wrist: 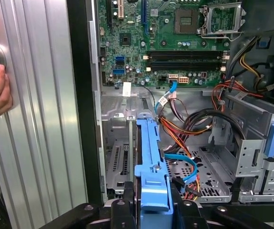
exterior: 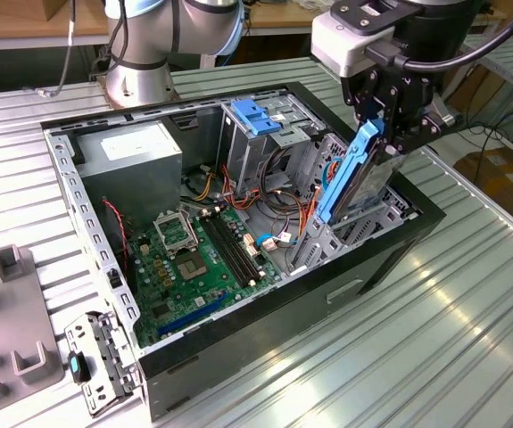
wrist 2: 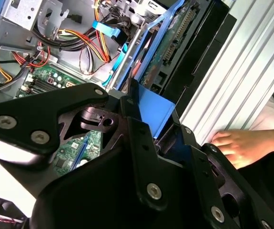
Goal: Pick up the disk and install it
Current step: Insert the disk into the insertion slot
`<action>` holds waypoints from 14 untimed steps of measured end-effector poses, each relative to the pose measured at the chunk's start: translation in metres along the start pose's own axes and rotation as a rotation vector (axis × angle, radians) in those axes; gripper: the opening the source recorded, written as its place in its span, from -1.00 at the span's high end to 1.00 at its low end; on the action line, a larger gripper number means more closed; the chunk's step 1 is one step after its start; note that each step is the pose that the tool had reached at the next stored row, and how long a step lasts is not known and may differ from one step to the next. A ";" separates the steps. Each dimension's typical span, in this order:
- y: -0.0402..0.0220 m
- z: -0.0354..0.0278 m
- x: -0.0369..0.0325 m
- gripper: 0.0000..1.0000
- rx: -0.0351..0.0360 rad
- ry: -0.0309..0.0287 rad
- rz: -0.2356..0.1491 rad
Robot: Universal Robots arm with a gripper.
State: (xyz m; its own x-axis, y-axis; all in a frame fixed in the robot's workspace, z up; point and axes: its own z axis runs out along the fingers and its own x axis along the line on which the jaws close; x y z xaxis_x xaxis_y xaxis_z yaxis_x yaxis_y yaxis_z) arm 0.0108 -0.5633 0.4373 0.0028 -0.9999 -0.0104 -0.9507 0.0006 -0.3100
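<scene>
Claw (exterior: 384, 132) pinching the disk (exterior: 347, 178) at its upper end, disk tilted, lower end apparently inside the computer case (exterior: 265, 332), cables (exterior: 304, 212) just beside.

- The exterior view looked down from high off one corner of the open computer case (exterior: 265, 334), wide enough for the table (exterior: 434, 357) around it.
- The first wrist view peered closely along the disk (wrist: 152, 162) toward the motherboard (wrist: 165, 43).
- The second wrist view sat tight behind the gripper (wrist 2: 156, 117), facing the case's inside.
- All three shared the disk and the motherboard.
</scene>
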 end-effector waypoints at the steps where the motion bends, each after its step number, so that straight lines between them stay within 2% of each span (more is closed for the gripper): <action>1: 0.0003 0.0010 0.0000 0.26 0.0000 -0.0001 0.000; 5: 0.0006 0.0016 0.0001 0.26 0.0000 -0.0001 0.000; 6: 0.0007 0.0016 0.0000 0.24 0.0000 -0.0001 0.000; 7: 0.0007 0.0015 0.0000 0.11 -0.0001 0.0001 0.000; 10: -0.0006 0.0020 0.0001 0.11 -0.0010 -0.0001 0.000; 12: -0.0049 0.0032 0.0001 0.15 -0.0150 0.0003 0.000; 13: -0.0074 0.0036 0.0001 0.15 -0.0255 0.0010 0.000; 14: -0.0102 0.0046 0.0000 0.27 -0.0365 0.0009 0.000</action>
State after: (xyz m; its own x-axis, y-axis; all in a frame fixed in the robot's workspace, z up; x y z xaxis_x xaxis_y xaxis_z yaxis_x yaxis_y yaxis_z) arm 0.0219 -0.5633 0.4361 0.0025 -1.0000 -0.0096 -0.9614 0.0003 -0.2750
